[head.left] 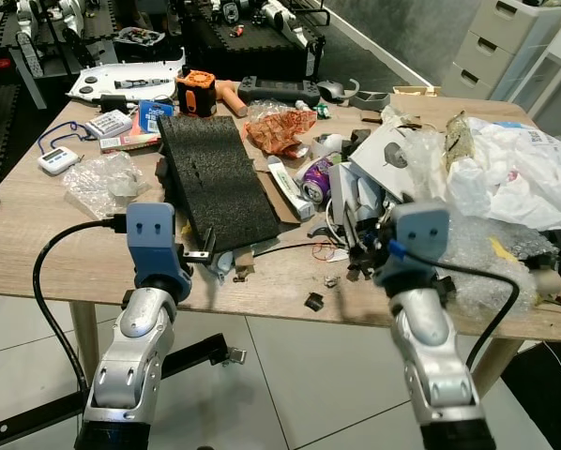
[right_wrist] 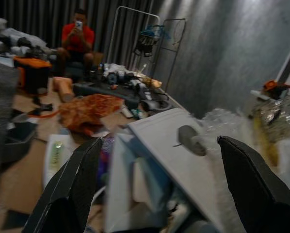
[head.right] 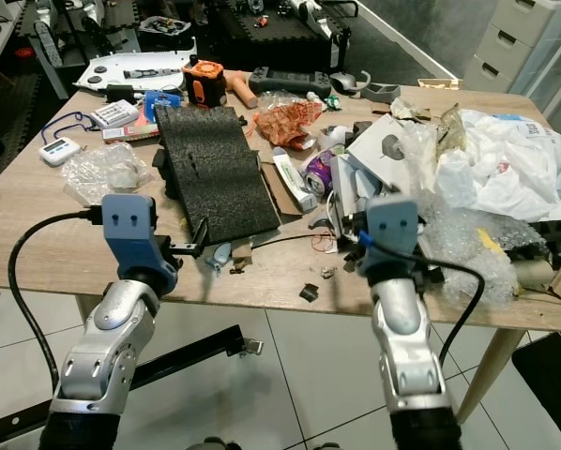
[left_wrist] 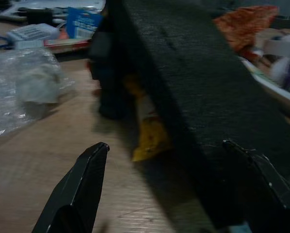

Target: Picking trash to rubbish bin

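Left eye view: a wooden tabletop (head.left: 37, 253) stands on pale floor tiles, crowded with litter. A black foam slab (head.left: 215, 178) lies near centre, tilted, its near end toward the robot. At its 3 o'clock sit a crumpled orange wrapper (head.left: 279, 127) and a purple drinks can (head.left: 315, 178) on its side; any lettering on the can is too small to read. At 9 o'clock lies a clear plastic bag (head.left: 102, 180), and beyond it a small white timer (head.left: 59, 159). At the slab's 12 o'clock stands an orange-and-black tool (head.left: 196, 92). White plastic bags (head.left: 520, 173) and bubble wrap (head.left: 492, 246) heap up at the tabletop's right end. Both silver arms reach to the near edge.

Right eye view: same scene; white drawers show at 1 o'clock, and dark scraps (head.right: 309, 292) lie near the table edge between the arms.

Left wrist view: the left claw (left_wrist: 176, 182) is spread wide, released, one finger beside the foam slab's near end, the other over bare wood. Under the slab's raised edge, a yellow wrapper (left_wrist: 150, 133) shows. A blue packet (left_wrist: 82, 22) carries print too blurred to read.

Right wrist view: the right claw (right_wrist: 162, 182) is spread wide, grasping nothing, above a white card (right_wrist: 169, 141). Grey curtains and a wire rack line the room, and a person in red (right_wrist: 77, 39) sits at 11 o'clock.
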